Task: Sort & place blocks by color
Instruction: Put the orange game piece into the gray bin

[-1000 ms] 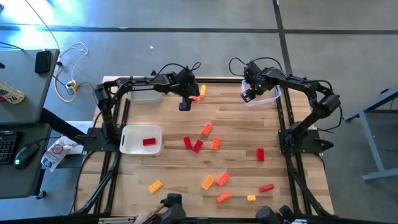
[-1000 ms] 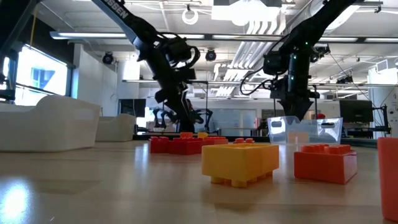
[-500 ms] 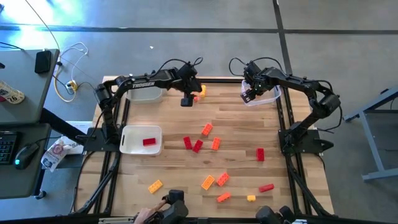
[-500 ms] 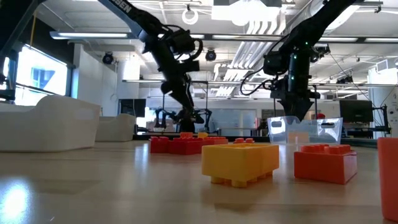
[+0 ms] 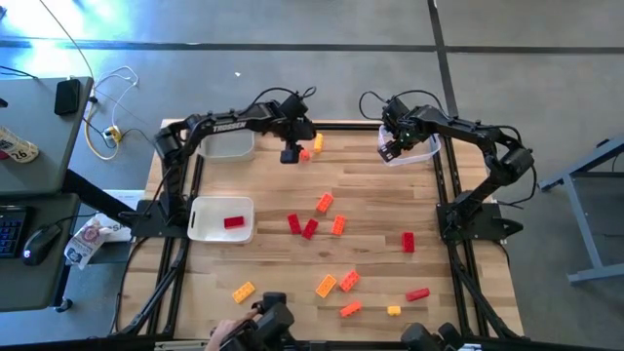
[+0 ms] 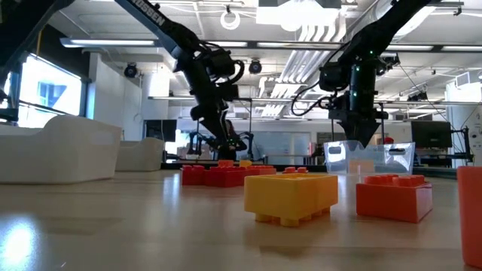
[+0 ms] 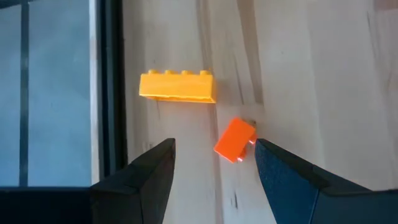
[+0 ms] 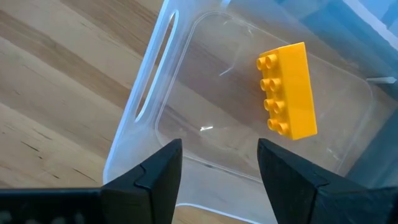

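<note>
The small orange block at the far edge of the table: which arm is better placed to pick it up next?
The left arm. Its open left gripper hovers right over the small orange block, beside the yellow block. The right gripper is open over the clear tub, farther away.

Open-plan lab: ceiling ducts [image 6: 316,45] (exposed), strip lights [image 6: 105,43], workstations.

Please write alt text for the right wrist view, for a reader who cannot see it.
A yellow brick lies inside a clear plastic tub on a wooden table. The open, empty right gripper hovers above the tub.
</note>
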Controlling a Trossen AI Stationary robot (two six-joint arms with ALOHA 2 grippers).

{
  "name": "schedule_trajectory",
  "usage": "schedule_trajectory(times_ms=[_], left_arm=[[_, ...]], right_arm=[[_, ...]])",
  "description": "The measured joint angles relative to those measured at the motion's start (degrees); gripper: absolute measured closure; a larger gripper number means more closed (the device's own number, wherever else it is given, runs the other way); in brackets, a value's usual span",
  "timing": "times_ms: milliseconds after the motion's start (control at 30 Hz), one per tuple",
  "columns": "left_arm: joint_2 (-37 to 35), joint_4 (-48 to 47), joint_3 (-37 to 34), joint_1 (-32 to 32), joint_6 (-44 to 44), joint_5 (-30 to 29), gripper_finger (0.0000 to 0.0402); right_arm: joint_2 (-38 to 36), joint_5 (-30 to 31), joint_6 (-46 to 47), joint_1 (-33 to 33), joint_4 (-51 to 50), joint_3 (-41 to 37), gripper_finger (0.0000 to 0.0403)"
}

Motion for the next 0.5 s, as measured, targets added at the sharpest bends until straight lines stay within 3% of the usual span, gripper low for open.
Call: schedule_trajectory(times_ms=[500], left_arm=[[5.09,0.5,-0.02,-2.17,4.35,-2.28,0.0193]], right_arm=[[0.0,0.0,0.23,0.0,-0.04,0.03,0.0208]])
